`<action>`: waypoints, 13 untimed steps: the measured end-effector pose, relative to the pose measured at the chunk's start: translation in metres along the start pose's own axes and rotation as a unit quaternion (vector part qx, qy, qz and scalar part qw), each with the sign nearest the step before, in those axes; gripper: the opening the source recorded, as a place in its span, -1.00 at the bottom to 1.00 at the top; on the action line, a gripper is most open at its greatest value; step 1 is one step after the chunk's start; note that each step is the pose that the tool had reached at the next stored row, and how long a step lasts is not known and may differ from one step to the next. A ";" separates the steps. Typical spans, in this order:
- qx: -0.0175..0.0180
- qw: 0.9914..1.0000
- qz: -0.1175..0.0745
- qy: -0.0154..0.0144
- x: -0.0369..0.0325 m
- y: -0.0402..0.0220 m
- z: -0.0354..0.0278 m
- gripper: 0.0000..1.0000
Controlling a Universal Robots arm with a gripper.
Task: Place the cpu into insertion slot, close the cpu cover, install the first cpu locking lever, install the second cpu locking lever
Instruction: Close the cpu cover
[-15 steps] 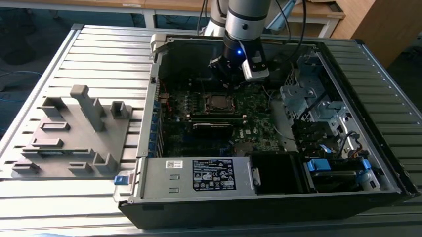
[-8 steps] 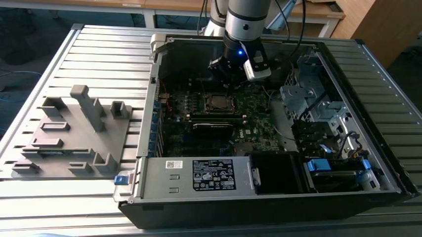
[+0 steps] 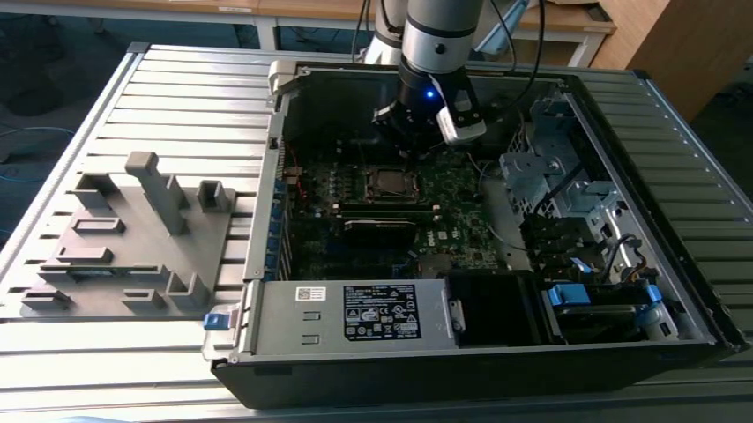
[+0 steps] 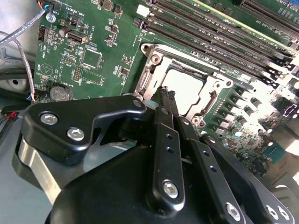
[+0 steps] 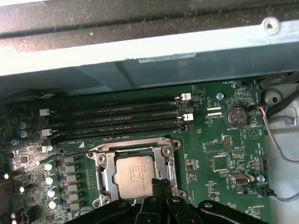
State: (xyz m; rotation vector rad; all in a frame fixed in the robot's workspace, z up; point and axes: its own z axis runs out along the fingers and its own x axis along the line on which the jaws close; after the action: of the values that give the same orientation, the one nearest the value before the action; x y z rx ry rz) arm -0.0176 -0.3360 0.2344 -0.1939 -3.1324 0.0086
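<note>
The cpu [image 5: 134, 172] lies flat in the insertion slot [image 3: 389, 182] on the green motherboard, its silver-grey top showing in both wrist views [image 4: 187, 88]. The cpu cover [image 5: 105, 170], a shiny metal frame, lies down flat around the chip [image 4: 154, 60]. My gripper [image 5: 159, 183] is shut with nothing between its black fingers. Its tips hang just over the edge of the cover, at the rim of the socket [image 4: 167, 93]. In the exterior view the gripper [image 3: 414, 152] stands inside the open computer case, just behind the socket.
Long black memory slots [image 5: 112, 119] run beside the socket, with the case wall [image 5: 149, 51] close behind them. A drive cage [image 3: 553, 176] and cables fill the case at the exterior view's right. A grey fixture plate [image 3: 130, 238] lies outside the case.
</note>
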 end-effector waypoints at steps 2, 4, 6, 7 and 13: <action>0.000 1.000 0.000 0.000 0.0000 0.0000 0.0000 -0.79; 0.000 1.000 0.000 0.000 0.0000 0.0000 0.0000 -0.79; 0.000 1.000 -0.001 0.000 0.0000 0.0000 0.0001 -0.79; 0.000 1.000 -0.002 0.000 0.0000 0.0000 0.0002 -0.79; 0.000 1.000 -0.004 0.000 0.0013 -0.0003 0.0011 -0.79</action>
State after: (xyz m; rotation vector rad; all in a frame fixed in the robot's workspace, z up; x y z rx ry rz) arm -0.0189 -0.3362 0.2333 -0.1829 -3.1339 0.0084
